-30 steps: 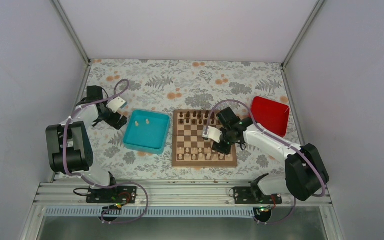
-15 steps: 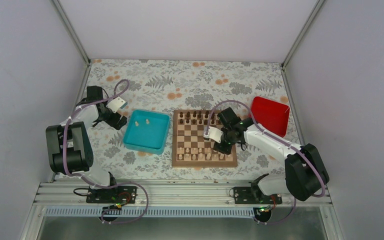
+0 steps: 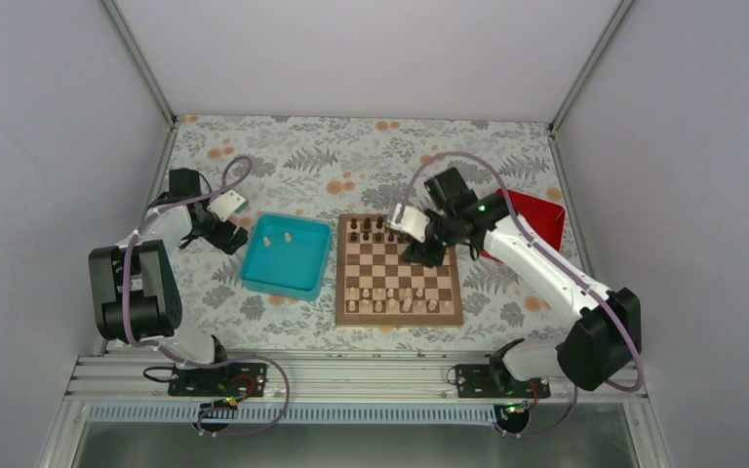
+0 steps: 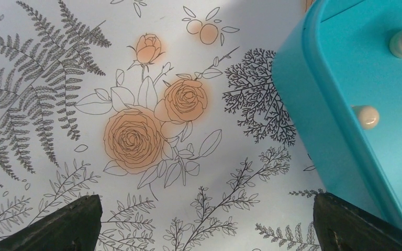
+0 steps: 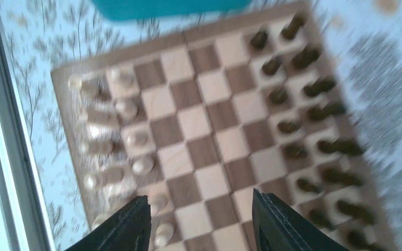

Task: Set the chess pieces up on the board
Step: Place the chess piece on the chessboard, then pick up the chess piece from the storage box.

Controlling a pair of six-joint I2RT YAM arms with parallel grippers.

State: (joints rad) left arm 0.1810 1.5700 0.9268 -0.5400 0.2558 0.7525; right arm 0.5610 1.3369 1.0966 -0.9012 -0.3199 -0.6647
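Right pincer (image 5: 200, 200) apart above the board (image 5: 188, 121) | left pincer (image 4: 205, 203) apart beside teal tray (image 4: 319, 130)

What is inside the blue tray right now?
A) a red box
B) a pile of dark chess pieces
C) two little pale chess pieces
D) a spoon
C: the view from above shows two little pale chess pieces lying apart inside the blue tray, with nothing else in it.

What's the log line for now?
right gripper: open, empty, over board | left gripper: open, by teal tray | tray: two pale pieces
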